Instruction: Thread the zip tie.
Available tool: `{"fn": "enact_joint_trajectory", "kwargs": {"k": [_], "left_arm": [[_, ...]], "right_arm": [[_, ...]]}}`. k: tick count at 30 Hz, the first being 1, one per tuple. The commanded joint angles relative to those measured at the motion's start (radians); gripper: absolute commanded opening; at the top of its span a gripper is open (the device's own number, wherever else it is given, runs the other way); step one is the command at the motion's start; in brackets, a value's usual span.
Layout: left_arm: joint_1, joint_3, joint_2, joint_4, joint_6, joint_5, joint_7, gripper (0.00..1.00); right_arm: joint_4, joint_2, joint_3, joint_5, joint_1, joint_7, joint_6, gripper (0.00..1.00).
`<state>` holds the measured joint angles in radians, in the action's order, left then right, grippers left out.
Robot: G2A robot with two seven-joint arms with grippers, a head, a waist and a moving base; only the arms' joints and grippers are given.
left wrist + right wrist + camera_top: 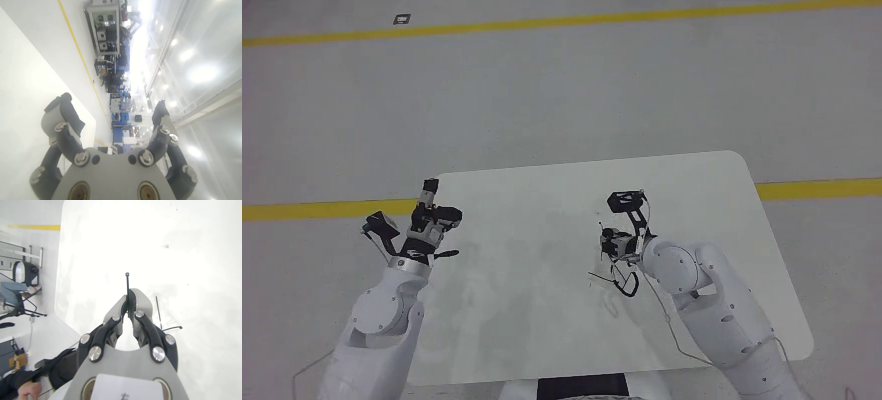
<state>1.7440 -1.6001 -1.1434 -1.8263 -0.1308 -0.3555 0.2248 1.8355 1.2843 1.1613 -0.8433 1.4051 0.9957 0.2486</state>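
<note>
White rounded-corner table: matte top with a few dark specks. A yellow floor stripe shows on either side of the table.

Right gripper: over the table's middle. Its grey fingers with black ribbed pads are clenched on a thin black plastic zip tie. The strap is pinched flat between the pads and sticks out past the fingertips, in line with them. The small square head is at the free end, above the table top. A short length of strap shows behind the pads, inside the jaws.

Left gripper: at the table's left edge, released, nothing between its jaws. The black-tipped fingers are spread wide and point out along the table edge toward the room beyond.

Two loose ties lie on the table just beside the right gripper. One is a straight black strap. The other is a crosswise black strap whose head is turned away from the gripper. Their near ends come together, but I cannot tell whether they touch. Both lie apart from the held tie.
</note>
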Motion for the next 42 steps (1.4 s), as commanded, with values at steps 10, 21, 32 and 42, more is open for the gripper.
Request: {"fn": "enact_joint_trajectory", "kwargs": {"k": [10,21,32,42], "left_arm": [[0.024,0.007,0.006,0.001,-0.068,0.012,0.166,1.00],[0.025,0.036,0.007,0.006,-0.121,0.068,0.204,1.00],[0.028,0.156,0.005,0.020,-0.209,0.259,0.285,1.00],[0.023,0.160,0.005,0.017,-0.208,0.271,0.287,1.00]], "right_arm": [[-0.051,0.015,-0.016,0.073,-0.043,-0.038,0.091,0.00],[-0.087,0.025,0.019,0.159,-0.026,-0.098,0.091,0.00],[-0.193,0.090,0.042,0.352,-0.071,-0.133,0.091,0.00],[-0.198,0.095,0.041,0.364,-0.072,-0.140,0.089,0.00]]}}
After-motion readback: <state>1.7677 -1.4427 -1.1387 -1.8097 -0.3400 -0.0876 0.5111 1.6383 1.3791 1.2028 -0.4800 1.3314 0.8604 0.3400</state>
